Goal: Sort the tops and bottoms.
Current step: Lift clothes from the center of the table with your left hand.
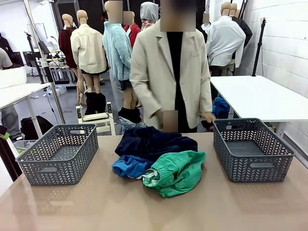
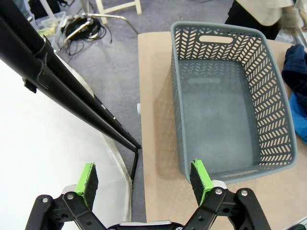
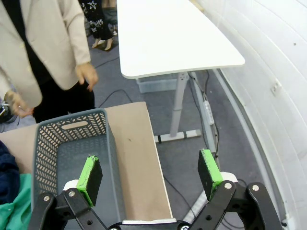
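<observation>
Nothing sorted yet: bright royal-blue cloth top (image 1: 129,166), emerald green drawstring bottoms (image 1: 177,172) and long dark navy bottoms (image 1: 155,142) sit heaped mid-surface (image 1: 144,209). Left grey mesh basket (image 1: 62,159) and right grey mesh basket (image 1: 231,154) are both empty. Left end effector (image 2: 144,178) and right end effector (image 3: 149,170) are wide open, holding nothing, each hanging by its own basket.

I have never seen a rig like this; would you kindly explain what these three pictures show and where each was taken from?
It is a two-armed robot at a table. One camera looks across it at a person in a beige coat. Between the left basket and the right basket lies a pile: a navy garment, a bright blue garment and a green garment. The other two cameras sit on the wrists: the left gripper and right gripper, green-padded, stand open, holding nothing.
</observation>
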`<state>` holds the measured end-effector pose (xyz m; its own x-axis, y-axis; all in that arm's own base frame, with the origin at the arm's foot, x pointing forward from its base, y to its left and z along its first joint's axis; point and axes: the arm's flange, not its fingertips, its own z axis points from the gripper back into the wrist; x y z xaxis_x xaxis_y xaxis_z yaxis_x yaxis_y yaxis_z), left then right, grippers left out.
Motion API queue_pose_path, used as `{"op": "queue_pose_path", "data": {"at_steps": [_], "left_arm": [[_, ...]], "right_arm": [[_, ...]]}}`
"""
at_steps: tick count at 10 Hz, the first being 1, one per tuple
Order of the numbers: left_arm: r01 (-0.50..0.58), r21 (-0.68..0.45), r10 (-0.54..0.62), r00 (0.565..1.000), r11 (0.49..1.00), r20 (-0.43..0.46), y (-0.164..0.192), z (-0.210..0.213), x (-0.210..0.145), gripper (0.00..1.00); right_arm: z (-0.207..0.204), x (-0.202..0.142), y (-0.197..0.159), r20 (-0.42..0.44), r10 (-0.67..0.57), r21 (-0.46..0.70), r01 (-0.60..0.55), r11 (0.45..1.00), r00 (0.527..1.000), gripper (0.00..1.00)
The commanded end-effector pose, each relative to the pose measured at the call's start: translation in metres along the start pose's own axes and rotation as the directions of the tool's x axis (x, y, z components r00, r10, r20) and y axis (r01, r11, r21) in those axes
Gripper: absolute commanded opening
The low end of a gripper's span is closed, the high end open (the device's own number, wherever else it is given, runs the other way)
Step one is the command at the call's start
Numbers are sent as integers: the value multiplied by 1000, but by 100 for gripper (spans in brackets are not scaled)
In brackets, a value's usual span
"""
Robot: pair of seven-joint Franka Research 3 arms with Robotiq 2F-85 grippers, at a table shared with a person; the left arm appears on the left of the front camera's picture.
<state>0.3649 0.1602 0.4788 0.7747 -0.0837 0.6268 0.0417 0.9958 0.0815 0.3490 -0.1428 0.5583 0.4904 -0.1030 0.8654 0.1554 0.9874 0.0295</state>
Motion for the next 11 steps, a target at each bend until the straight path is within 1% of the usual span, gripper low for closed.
{"op": "queue_pose_path", "data": {"at_steps": [1, 9, 10, 11], "left_arm": [[-4, -3, 4, 1000, 1000, -1, 2, 2, -2, 100], [0, 0, 0, 1000, 1000, 0, 0, 0, 0, 100], [60, -1, -60, 997, 998, 52, -16, 14, 15, 100], [146, -26, -142, 981, 989, 135, -38, 35, 35, 100]], "right_arm": [[0, -2, 0, -12, -1, -3, 1, 1000, 1000, 100], [0, -2, 0, -12, -1, -3, 1, 1000, 1000, 100], [0, -2, 0, -12, -1, -3, 1, 1000, 1000, 100], [0, -2, 0, -12, -1, -3, 1, 1000, 1000, 100]]}}
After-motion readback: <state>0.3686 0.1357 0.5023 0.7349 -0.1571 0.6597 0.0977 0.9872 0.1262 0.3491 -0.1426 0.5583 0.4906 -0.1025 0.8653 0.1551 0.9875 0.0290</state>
